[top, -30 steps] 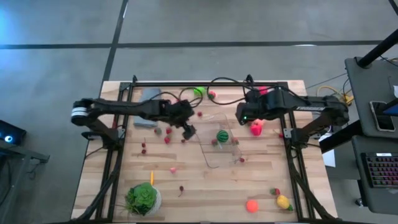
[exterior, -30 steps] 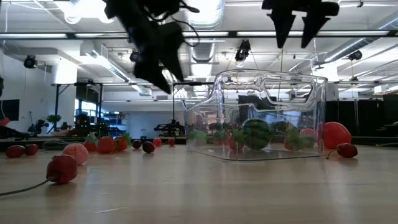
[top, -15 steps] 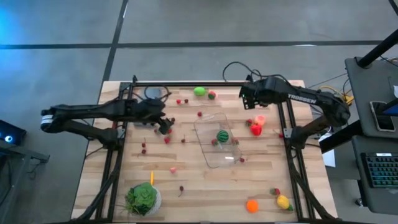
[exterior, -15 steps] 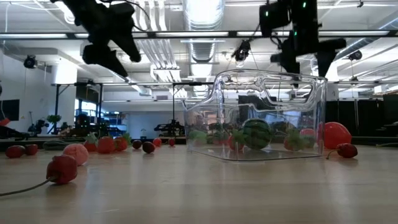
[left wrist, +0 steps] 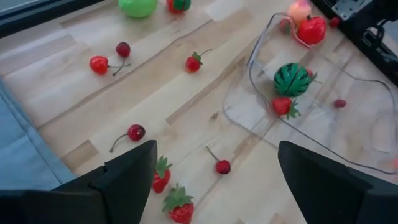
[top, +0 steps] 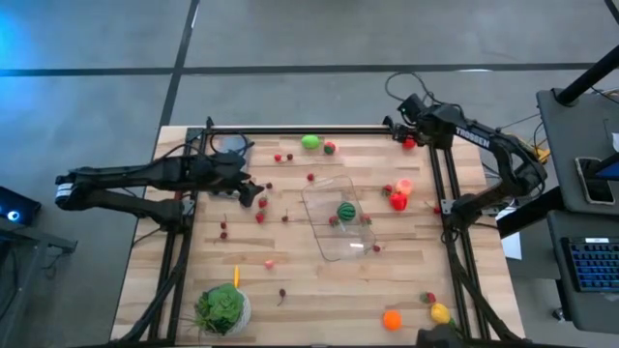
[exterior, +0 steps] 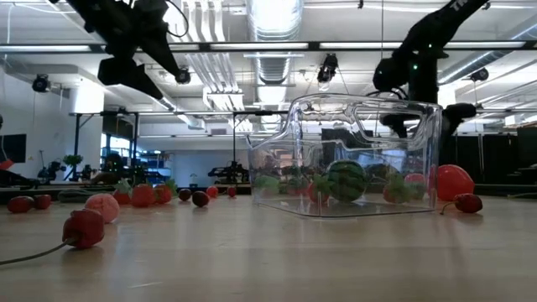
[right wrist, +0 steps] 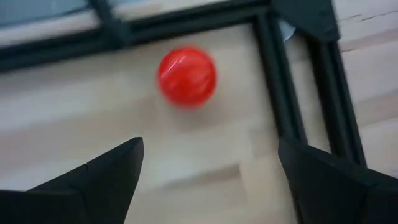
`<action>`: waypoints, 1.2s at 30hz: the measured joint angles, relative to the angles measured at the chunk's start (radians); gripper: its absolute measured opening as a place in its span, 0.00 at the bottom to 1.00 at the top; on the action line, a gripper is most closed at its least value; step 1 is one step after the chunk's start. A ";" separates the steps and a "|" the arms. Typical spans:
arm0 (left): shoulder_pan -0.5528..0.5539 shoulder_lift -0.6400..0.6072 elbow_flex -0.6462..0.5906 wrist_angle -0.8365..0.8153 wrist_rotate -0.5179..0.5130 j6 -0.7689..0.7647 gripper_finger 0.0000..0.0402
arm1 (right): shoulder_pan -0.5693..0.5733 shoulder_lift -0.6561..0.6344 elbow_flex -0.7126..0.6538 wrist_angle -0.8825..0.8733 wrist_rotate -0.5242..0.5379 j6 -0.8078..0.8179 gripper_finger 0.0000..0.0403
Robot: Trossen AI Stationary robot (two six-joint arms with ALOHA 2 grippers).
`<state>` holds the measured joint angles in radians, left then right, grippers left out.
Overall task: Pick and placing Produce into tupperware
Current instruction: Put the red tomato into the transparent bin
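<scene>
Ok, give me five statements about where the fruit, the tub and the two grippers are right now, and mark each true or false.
1. The striped green melon lies inside the clear tub. True.
2. The left gripper holds a strawberry. False: its fingers are open and empty, above the berries left of the tub.
3. The right gripper hangs over the tub. False: it is at the table's far right corner, open, above a red ball.
4. The leafy green head sits at the near left corner of the table. True.
5. An orange fruit is in the tub. False: it lies on the table near the front right.
</scene>
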<state>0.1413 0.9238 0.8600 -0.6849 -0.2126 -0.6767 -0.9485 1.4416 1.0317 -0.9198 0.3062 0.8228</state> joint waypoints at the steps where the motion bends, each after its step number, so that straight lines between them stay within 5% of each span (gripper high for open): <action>1: 0.000 0.004 0.000 0.000 -0.004 0.001 0.80 | -0.001 0.000 0.000 0.024 0.013 0.027 0.91; 8: 0.001 0.040 0.000 0.004 -0.005 0.002 0.80 | -0.014 0.081 0.000 0.085 0.012 0.218 0.91; 16: 0.001 0.056 0.000 0.004 -0.003 -0.019 0.80 | -0.014 0.212 0.056 0.094 0.008 0.653 0.91; 36: 0.001 0.056 0.002 0.004 -0.040 -0.020 0.80 | -0.084 0.360 0.122 -0.045 0.017 0.735 0.91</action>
<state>0.1421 0.9794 0.8616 -0.6811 -0.2523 -0.6963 -1.0325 1.8015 1.1534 -0.9647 0.3236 1.5580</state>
